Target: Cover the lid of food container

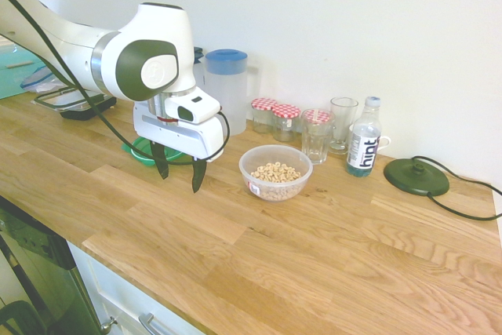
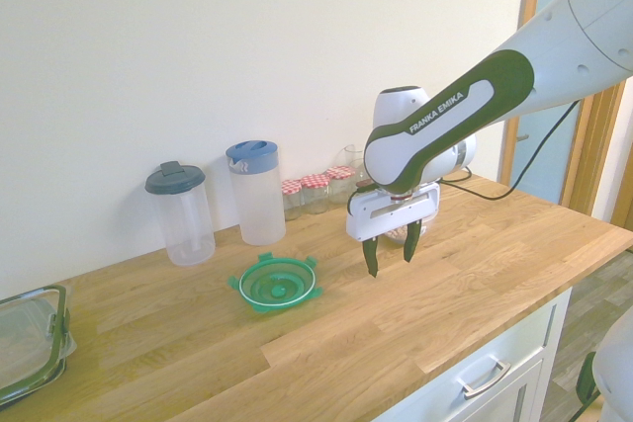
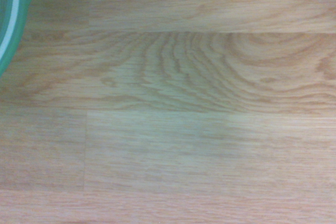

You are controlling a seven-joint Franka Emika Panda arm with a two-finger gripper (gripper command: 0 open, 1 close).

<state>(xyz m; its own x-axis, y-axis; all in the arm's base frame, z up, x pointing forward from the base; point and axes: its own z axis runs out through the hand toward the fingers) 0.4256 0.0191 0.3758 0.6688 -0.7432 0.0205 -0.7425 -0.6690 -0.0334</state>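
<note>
The round green lid [image 2: 277, 284] lies flat on the wooden counter, its white ring showing. In the first exterior view the arm hides most of the lid [image 1: 141, 152]; its rim also shows at a corner of the wrist view [image 3: 7, 24]. The food container [image 1: 275, 172], a small clear bowl of cereal rings with a red-and-white label, stands uncovered a short way from the lid. My gripper [image 1: 179, 175] [image 2: 390, 260] hangs just above the bare counter between lid and bowl, fingers pointing down, open and empty. In the second exterior view the gripper hides the bowl.
Along the wall stand a blue-lidded pitcher [image 1: 227, 88], a grey-lidded jug [image 2: 181, 212], red-checked jars [image 1: 285, 121], two glasses [image 1: 317, 137], a water bottle [image 1: 363, 137] and a dark round base [image 1: 416, 176]. A rectangular dark-rimmed container [image 2: 30, 343] sits at the counter's far end.
</note>
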